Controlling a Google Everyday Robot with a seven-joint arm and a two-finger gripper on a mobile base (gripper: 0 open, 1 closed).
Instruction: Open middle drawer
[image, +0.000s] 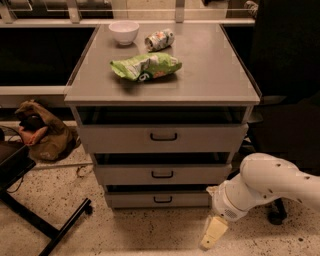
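Observation:
The middle drawer (162, 174) is a grey flat front with a small dark loop handle, between a taller drawer (162, 137) above and a slimmer drawer (161, 199) below. All three fronts look closed. My gripper (213, 233) hangs cream-coloured from the white arm (270, 184), low near the floor. It is to the right of and below the middle drawer's handle, in front of the cabinet's lower right corner, touching nothing.
On the cabinet top (210, 75) lie a white bowl (124, 31), a tipped can (159, 40) and a green chip bag (146, 66). A brown bag (42, 132) and a black stand's legs (35, 212) are at the left. A dark chair (290, 75) stands at the right.

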